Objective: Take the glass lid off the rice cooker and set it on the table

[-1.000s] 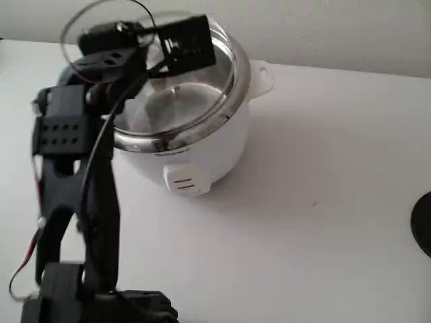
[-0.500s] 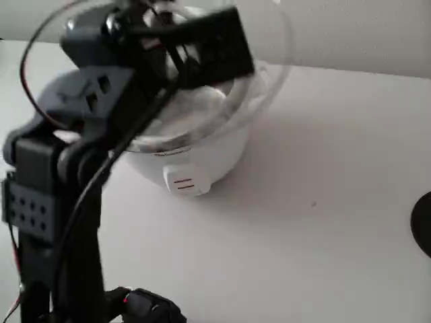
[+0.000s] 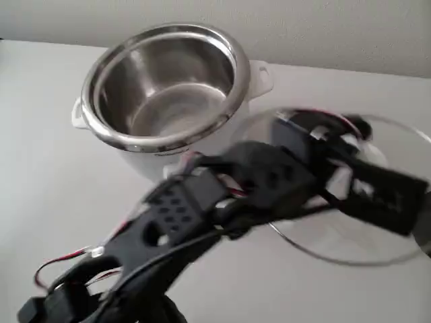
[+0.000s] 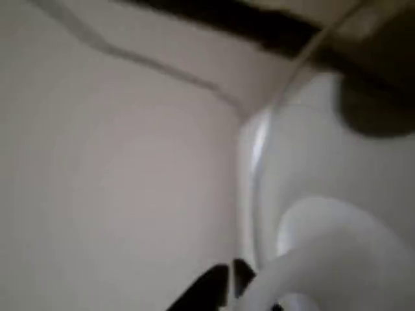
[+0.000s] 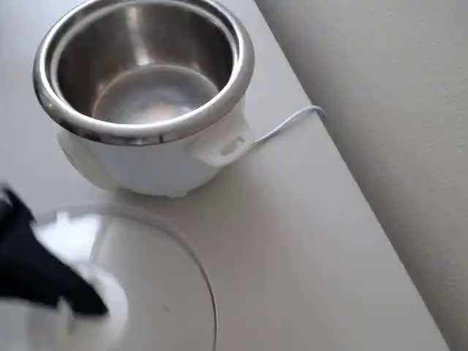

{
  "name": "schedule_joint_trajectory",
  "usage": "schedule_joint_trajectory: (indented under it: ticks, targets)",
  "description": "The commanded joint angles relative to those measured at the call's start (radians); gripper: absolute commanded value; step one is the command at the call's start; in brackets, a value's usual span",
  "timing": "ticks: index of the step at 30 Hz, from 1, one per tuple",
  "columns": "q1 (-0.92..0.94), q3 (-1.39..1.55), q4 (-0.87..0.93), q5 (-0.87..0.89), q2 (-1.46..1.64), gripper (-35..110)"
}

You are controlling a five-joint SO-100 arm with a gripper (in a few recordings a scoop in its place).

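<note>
The rice cooker [image 3: 202, 145] stands uncovered at the back left, its steel inner pot [image 5: 142, 73] bare. My gripper [image 3: 340, 178] is to its right, shut on the white knob [image 5: 110, 311] of the glass lid [image 3: 323, 232]. The lid [image 5: 153, 270] hangs tilted, well above the table [image 3: 54, 168] beside the cooker. In the wrist view the knob [image 4: 324, 253] fills the lower right, the lid's rim [image 4: 249, 168] curves upward, and one black fingertip [image 4: 217, 288] pokes in at the bottom.
A white cable [image 5: 285, 124] runs from the cooker toward the table's edge by the wall. A dark round shape [image 4: 376, 107] lies beyond the lid in the wrist view. Open table [image 5: 307, 241] spreads in front of and right of the cooker.
The arm has swung from above the cooker to the right and down, carrying the lid off the pot. The pot now stands uncovered.
</note>
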Motion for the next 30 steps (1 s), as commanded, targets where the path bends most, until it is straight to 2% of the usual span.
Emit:
schedule_joint_trajectory:
  ticks: [1,15,21,26,30]
  targets:
    - [0.018,-0.005,-0.081,-0.017,-0.038,0]
    - [-0.161,0.150,-0.083,-0.015,-0.272,0]
    - [-0.202,0.161,-0.156,-0.018,-0.362,0]
    - [-0.202,0.161,-0.202,-0.100,-0.449,13]
    - [-0.187,0.161,-0.137,-0.175,-0.480,20]
